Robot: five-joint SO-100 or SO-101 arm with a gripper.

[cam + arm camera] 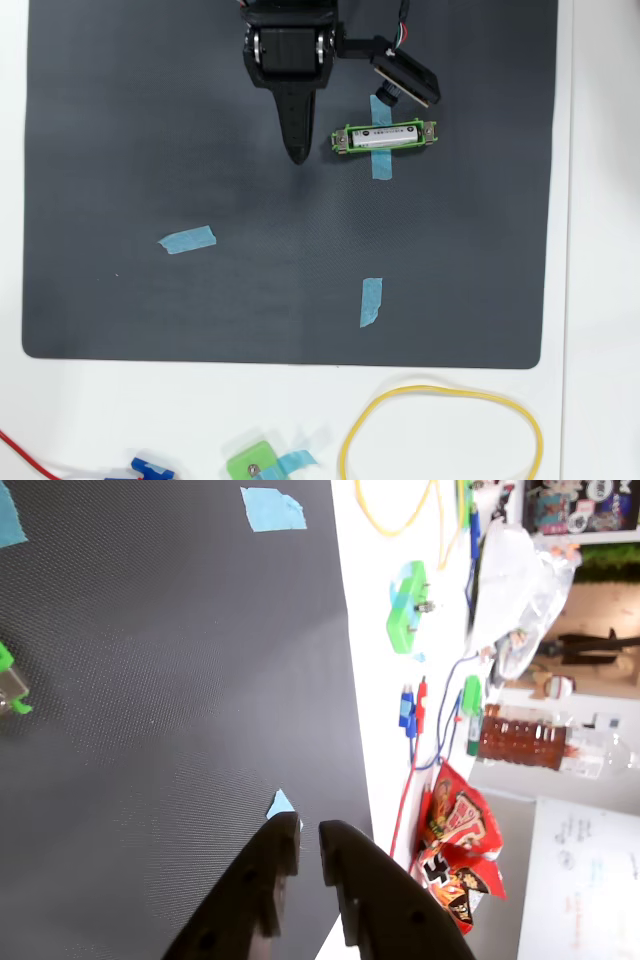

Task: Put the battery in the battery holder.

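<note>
Dark matting is seen under the battery [384, 137], already seated in the holder [346, 138] at 3 o'clock of the nearly closed, empty gripper [296, 154]; judged light, rigid and slick, it would best be held mid-body.

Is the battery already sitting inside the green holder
Yes, in the overhead view the battery lies lengthwise inside the green battery holder, and the gripper hangs empty beside it.

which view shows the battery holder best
The overhead view: the whole green battery holder is visible there with the battery lying in it. The wrist view catches only a green sliver of it at the left edge.
</note>
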